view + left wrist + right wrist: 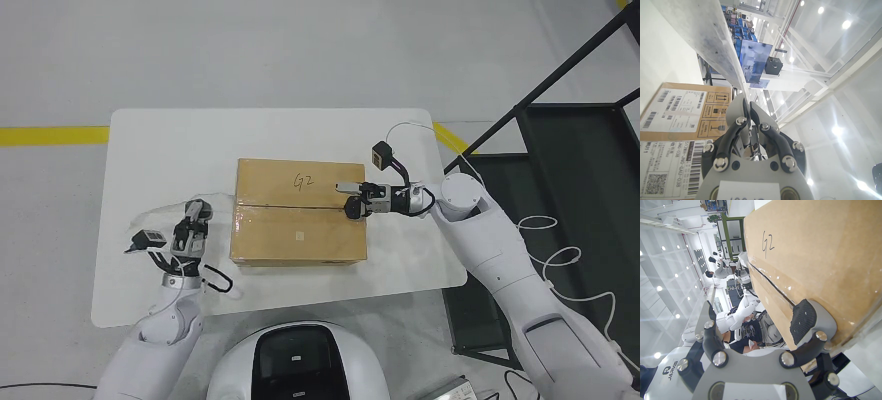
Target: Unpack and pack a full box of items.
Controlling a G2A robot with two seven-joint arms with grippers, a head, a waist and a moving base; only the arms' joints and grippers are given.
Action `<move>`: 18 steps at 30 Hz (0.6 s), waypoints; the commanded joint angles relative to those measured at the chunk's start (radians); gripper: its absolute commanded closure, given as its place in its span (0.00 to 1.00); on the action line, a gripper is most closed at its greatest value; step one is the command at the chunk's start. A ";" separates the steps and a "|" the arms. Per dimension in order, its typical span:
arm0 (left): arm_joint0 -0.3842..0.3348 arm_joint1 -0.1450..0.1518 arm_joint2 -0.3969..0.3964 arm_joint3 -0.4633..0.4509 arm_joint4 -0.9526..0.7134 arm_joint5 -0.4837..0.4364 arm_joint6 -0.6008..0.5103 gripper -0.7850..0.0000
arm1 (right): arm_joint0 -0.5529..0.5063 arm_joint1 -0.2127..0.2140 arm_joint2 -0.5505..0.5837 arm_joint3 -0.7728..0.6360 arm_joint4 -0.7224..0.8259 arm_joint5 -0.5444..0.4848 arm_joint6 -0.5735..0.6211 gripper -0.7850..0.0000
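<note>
Grey flooring (300,50) is being crossed by a yellow line (50,135) beyond the white worktop (150,150), and a dark metal frame (560,130) is standing off the worktop's right side. In the wrist views a high white hall is being lit by round ceiling lamps (846,24), and a dark screen (755,62) is being carried on a beam.

One cardboard box (300,225) is being carried at the middle of the worktop. Its two top flaps are lying shut, glossy tape is lying along the seam (300,206) between them, and a handwritten mark is being shown on the far flap. Printed labels (677,108) are being borne on the end facing the left arm. What is inside is being hidden by the shut flaps.

The right gripper (350,197) is being held over the box's right end with its jaws spread wide and nothing between them. One textured pad (802,321) is lying against the box top at the seam, while the other finger is being held in the air, apart from the cardboard. The left gripper (190,225) is being held just beside the box's left end, not touching it. Its jaws are closed tight on a strip of clear tape, which is being seen edge-on from that wrist.
</note>
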 commanded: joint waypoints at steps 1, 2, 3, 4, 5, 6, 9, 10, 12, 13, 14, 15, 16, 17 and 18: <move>-0.001 -0.003 -0.002 -0.023 0.050 0.013 0.009 1.00 | 0.000 0.000 0.000 0.000 0.000 0.000 0.000 0.00; -0.002 -0.004 -0.001 -0.034 0.071 0.024 0.011 1.00 | 0.000 0.000 0.000 0.000 0.000 0.000 0.000 0.00; -0.004 -0.006 0.000 -0.046 0.090 0.036 0.013 1.00 | 0.000 0.000 0.000 0.000 0.000 0.000 0.000 0.00; -0.005 -0.007 -0.001 -0.057 0.115 0.048 0.015 1.00 | 0.000 0.000 0.000 0.000 0.000 0.000 0.000 0.00; -0.006 -0.008 -0.001 -0.067 0.143 0.060 0.018 1.00 | 0.000 0.000 0.000 0.000 0.000 0.000 0.000 0.00; -0.007 -0.009 0.001 -0.075 0.170 0.077 0.020 1.00 | 0.000 0.000 0.000 0.000 0.000 0.000 0.000 0.00; -0.016 -0.013 0.010 -0.090 0.246 0.132 0.014 1.00 | 0.000 0.000 0.000 0.000 0.000 0.000 0.000 0.00; -0.020 -0.014 0.014 -0.094 0.265 0.145 0.018 1.00 | 0.000 0.000 0.000 0.000 0.000 0.000 0.000 0.00; -0.028 -0.018 0.026 -0.100 0.322 0.167 0.016 1.00 | 0.000 0.000 0.000 0.000 0.000 0.000 0.000 0.00; -0.031 -0.020 0.032 -0.105 0.349 0.173 0.021 1.00 | 0.000 0.000 0.000 0.000 0.000 0.000 0.000 0.00; -0.033 -0.022 0.038 -0.107 0.381 0.180 0.025 1.00 | 0.000 0.000 0.000 0.000 0.000 0.000 0.000 0.00; -0.035 -0.024 0.043 -0.109 0.416 0.189 0.030 1.00 | 0.000 0.000 0.000 0.000 0.000 0.000 0.000 0.00; -0.036 -0.026 0.049 -0.110 0.445 0.197 0.036 1.00 | 0.000 0.000 0.000 0.000 0.000 0.000 0.000 0.00; -0.039 -0.027 0.053 -0.110 0.479 0.207 0.040 1.00 | 0.000 0.000 0.000 0.000 0.000 0.000 0.000 0.00; -0.040 -0.028 0.059 -0.107 0.513 0.226 0.036 1.00 | 0.000 0.000 0.000 0.000 0.000 0.000 0.000 0.00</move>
